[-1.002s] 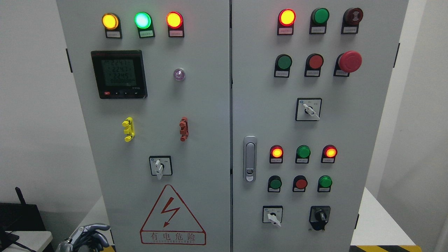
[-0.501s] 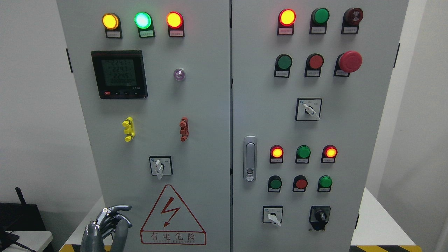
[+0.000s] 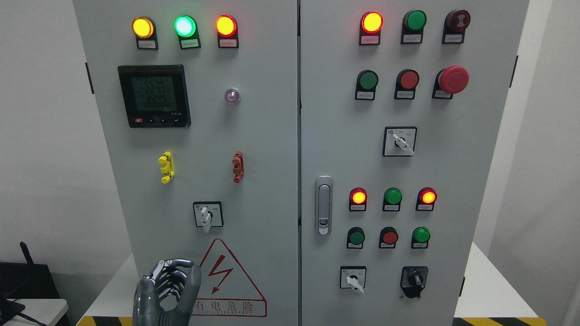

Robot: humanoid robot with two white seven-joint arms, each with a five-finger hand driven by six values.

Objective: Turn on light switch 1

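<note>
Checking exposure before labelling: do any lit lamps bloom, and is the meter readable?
Head view: the lit red lamp and green lamp bloom with halos; the meter digits are dim and smeared, not readable; the left hand is sharp, unblurred.

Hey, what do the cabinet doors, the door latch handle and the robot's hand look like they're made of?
Cabinet doors: probably sheet metal with matte light-grey paint, flat and even, with only soft glare.
Door latch handle: looks like bright chromed or polished metal, with silvery highlights; metallised plastic is possible.
Left hand: dark grey, smooth, slightly glossy shells, either plastic or coated metal, with lighter metallic-looking finger joints.
</note>
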